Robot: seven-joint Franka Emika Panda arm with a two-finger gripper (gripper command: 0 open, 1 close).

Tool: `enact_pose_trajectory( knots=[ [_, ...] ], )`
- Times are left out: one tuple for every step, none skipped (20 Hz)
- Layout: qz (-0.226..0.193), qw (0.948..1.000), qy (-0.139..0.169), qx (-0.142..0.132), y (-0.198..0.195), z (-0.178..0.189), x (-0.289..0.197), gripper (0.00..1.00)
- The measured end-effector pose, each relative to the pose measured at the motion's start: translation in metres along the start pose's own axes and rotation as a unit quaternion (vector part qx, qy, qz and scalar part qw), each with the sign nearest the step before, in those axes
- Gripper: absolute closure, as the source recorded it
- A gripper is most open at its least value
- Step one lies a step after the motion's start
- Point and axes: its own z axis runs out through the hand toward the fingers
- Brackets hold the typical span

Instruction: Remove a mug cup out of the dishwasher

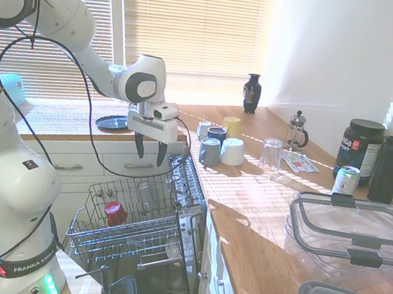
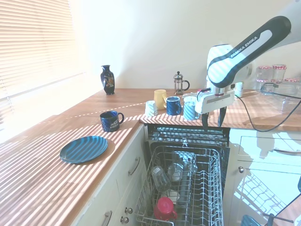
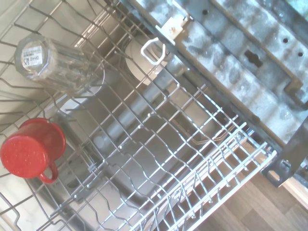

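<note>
The small glossy red mug point(image 1: 115, 213) point(image 2: 164, 208) point(image 3: 31, 149) sits upside down in the pulled-out grey wire rack point(image 1: 89, 245) point(image 2: 212, 188) of the dishwasher, near the rack's outer end. My gripper point(image 1: 149, 152) point(image 2: 212, 120) hangs open and empty above the rack's inner end, well above the mug and apart from it. A clear glass point(image 3: 57, 65) lies in the rack beside the red mug, and a white cup point(image 3: 144, 62) shows below the wires.
Grey-blue and white cups point(image 1: 221, 150) stand together on the wooden counter point(image 1: 259, 220) behind the dishwasher. A navy mug point(image 2: 111, 120) and a blue plate point(image 2: 83, 149) sit on the counter beside it. Plastic containers point(image 1: 351, 240), a can and jars fill the counter's other end.
</note>
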Motion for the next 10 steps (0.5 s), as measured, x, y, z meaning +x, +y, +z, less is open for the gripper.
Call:
enact_pose_trajectory(
  knots=[
    [0.000,1.0000,0.001,0.000,0.000,0.000,0.000,0.00],
    [-0.001,1.0000,0.004,0.003,-0.001,0.000,0.000,0.00],
    [-0.003,1.0000,0.006,0.003,0.000,0.003,-0.001,0.00],
    [-0.007,1.0000,0.007,0.002,0.000,0.007,-0.005,0.00],
    [-0.013,0.9999,0.006,0.000,-0.001,0.014,-0.012,0.00],
    [-0.019,0.9998,0.007,-0.003,-0.003,0.023,-0.020,0.00],
    [-0.026,0.9996,0.007,-0.007,-0.006,0.033,-0.030,0.00],
    [-0.034,0.9993,0.008,-0.010,-0.010,0.045,-0.040,0.00],
    [-0.042,0.9989,0.010,-0.015,-0.014,0.058,-0.051,0.00],
    [-0.051,0.9984,0.011,-0.020,-0.019,0.073,-0.062,0.00]
  ],
)
